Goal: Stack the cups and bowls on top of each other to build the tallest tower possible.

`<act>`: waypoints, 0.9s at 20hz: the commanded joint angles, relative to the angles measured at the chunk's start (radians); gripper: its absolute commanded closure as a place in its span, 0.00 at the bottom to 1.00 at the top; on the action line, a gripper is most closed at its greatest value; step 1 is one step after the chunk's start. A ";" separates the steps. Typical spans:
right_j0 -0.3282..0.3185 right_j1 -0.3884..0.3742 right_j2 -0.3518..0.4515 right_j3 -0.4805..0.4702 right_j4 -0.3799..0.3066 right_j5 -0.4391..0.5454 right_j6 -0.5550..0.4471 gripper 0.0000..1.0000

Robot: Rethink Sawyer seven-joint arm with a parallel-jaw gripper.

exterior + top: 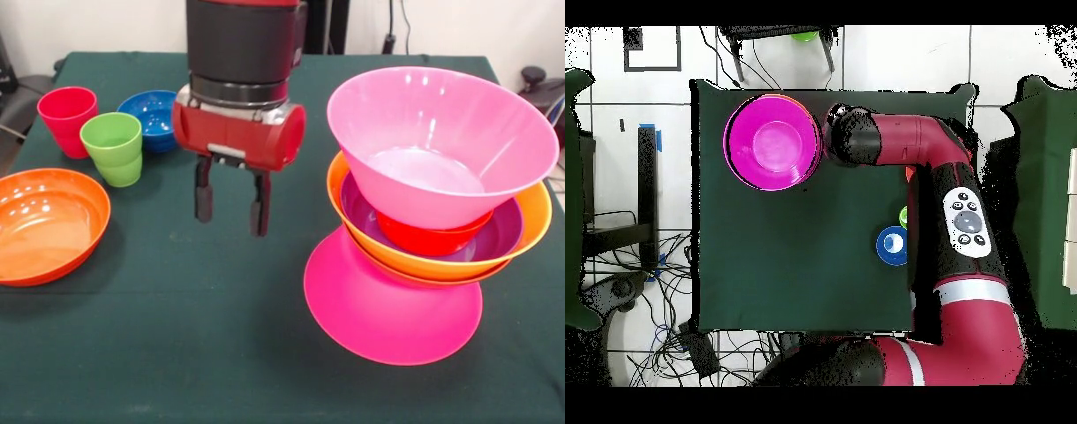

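Note:
The tower stands at the right of the front view: an upturned hot pink bowl point(388, 309) as base, then a large orange bowl point(533, 210), a purple bowl point(501, 233), a small red-orange bowl point(431, 238) and a tilted hot pink bowl point(441, 132) on top. From overhead the top pink bowl point(773, 140) hides the rest. My gripper point(231, 208) hangs open and empty above the cloth, left of the tower. The red cup point(67, 119), lime green cup point(113, 147) and small blue bowl point(152, 117) stand at the far left. A shallow red-orange bowl point(48, 225) sits at the left edge.
The dark green tablecloth point(221, 336) covers the table. In the overhead view my arm point(915, 150) reaches across above the table, and the blue bowl point(892, 246) and a bit of the green cup point(904, 215) show beside it. Cables lie on the floor around the table.

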 commanded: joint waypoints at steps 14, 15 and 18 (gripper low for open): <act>-0.072 0.058 0.091 -0.031 -0.120 0.145 -0.399 0.00; -0.080 0.049 0.095 -0.031 -0.120 0.157 -0.413 0.00; -0.098 0.034 0.101 -0.041 -0.117 0.194 -0.443 0.00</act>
